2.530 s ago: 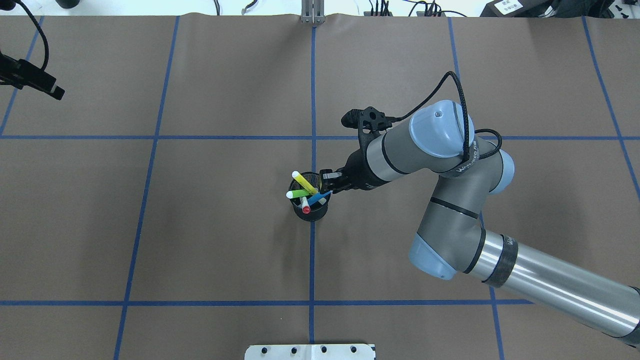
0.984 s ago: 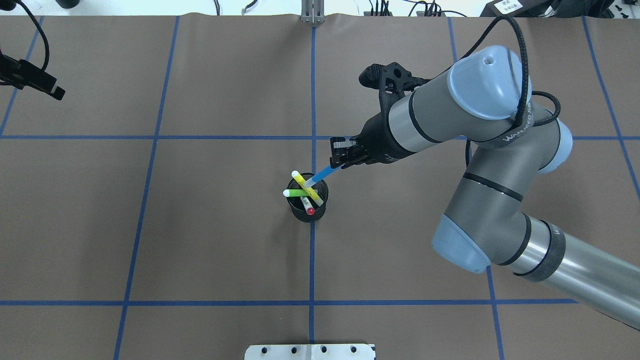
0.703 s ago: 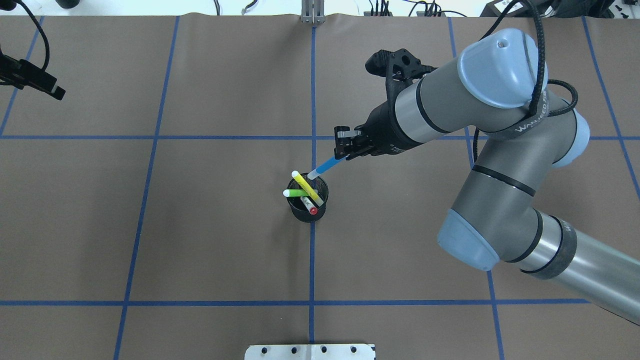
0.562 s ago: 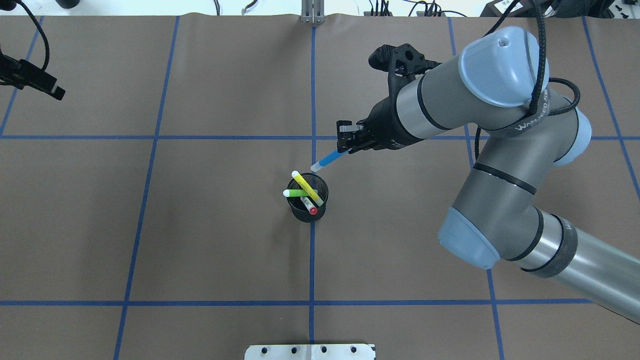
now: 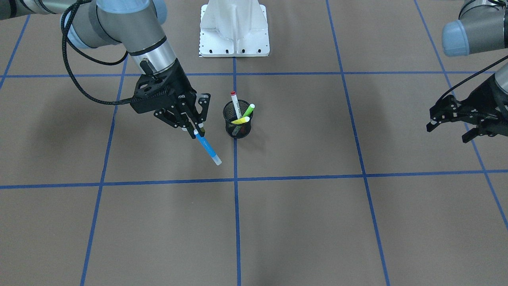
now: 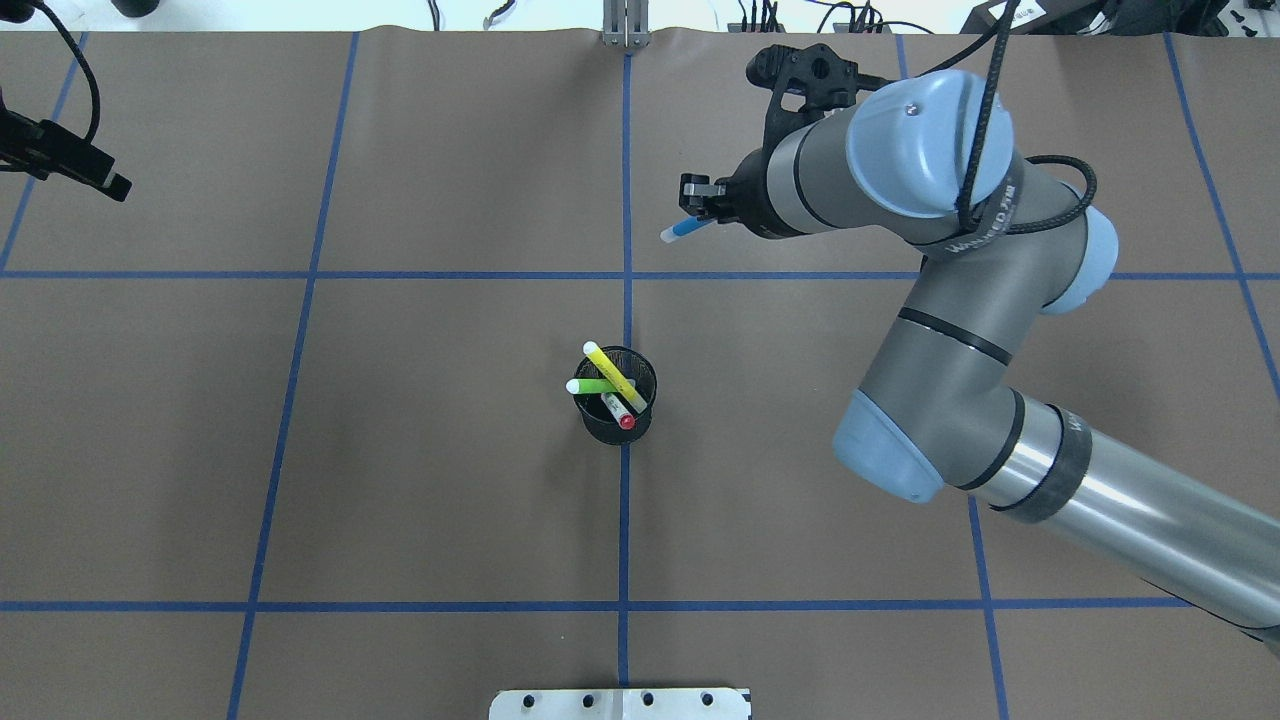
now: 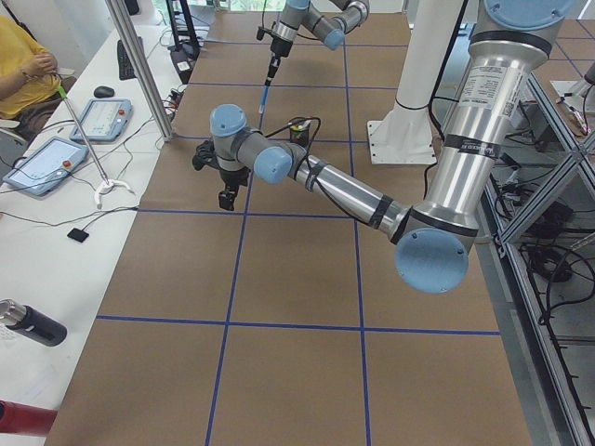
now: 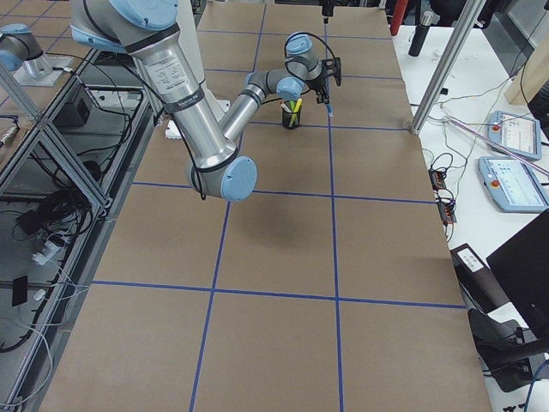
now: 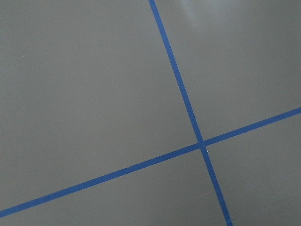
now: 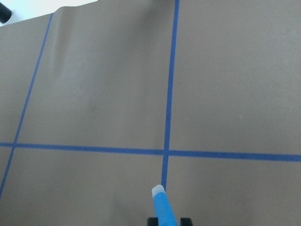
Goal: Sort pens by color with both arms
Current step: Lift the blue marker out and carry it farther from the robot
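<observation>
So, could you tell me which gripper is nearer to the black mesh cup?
Right. The right gripper, holding the blue pen, hangs close beside the black mesh cup; the left gripper is far off near the table's left edge.

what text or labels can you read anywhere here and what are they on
"mq": pale letters on the right end effector, which holds the blue pen; maybe part of a longer mark.
"WAN...": white lettering on the black strap round the right arm; the rest is blurred.
Print on the red-capped pen: too small to read.
The white label at the far table edge: too small to read.
</observation>
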Action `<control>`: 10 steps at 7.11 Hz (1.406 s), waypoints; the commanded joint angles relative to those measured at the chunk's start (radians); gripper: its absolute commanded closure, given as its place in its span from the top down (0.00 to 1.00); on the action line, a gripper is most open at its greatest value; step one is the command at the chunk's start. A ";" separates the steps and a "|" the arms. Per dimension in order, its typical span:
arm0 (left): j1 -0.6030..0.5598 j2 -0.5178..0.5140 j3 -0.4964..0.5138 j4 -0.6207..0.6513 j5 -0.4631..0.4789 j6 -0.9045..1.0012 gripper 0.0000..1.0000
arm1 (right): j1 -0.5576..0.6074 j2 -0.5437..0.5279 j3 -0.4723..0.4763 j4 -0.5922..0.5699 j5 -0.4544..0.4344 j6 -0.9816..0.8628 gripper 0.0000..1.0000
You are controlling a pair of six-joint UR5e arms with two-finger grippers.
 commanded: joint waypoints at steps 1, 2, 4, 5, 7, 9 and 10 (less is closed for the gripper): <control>0.003 -0.001 0.002 0.000 0.000 0.000 1.00 | -0.001 0.057 -0.126 0.008 -0.257 0.013 0.00; 0.006 -0.001 0.005 -0.002 0.000 0.000 1.00 | -0.002 0.083 -0.197 0.008 -0.355 0.066 0.00; 0.016 -0.002 0.018 -0.009 0.000 0.000 1.00 | -0.027 0.170 -0.359 0.011 -0.512 0.085 0.00; 0.016 -0.002 0.034 -0.035 0.000 0.000 1.00 | -0.032 0.169 -0.424 0.093 -0.557 0.088 0.00; 0.016 -0.002 0.035 -0.040 0.000 0.000 1.00 | -0.030 0.163 -0.538 0.206 -0.598 0.090 0.00; 0.018 -0.004 0.028 -0.040 0.000 -0.013 1.00 | -0.065 0.156 -0.553 0.232 -0.624 0.110 0.00; 0.018 -0.018 0.026 -0.040 0.000 -0.029 1.00 | -0.088 0.155 -0.564 0.233 -0.646 0.113 0.10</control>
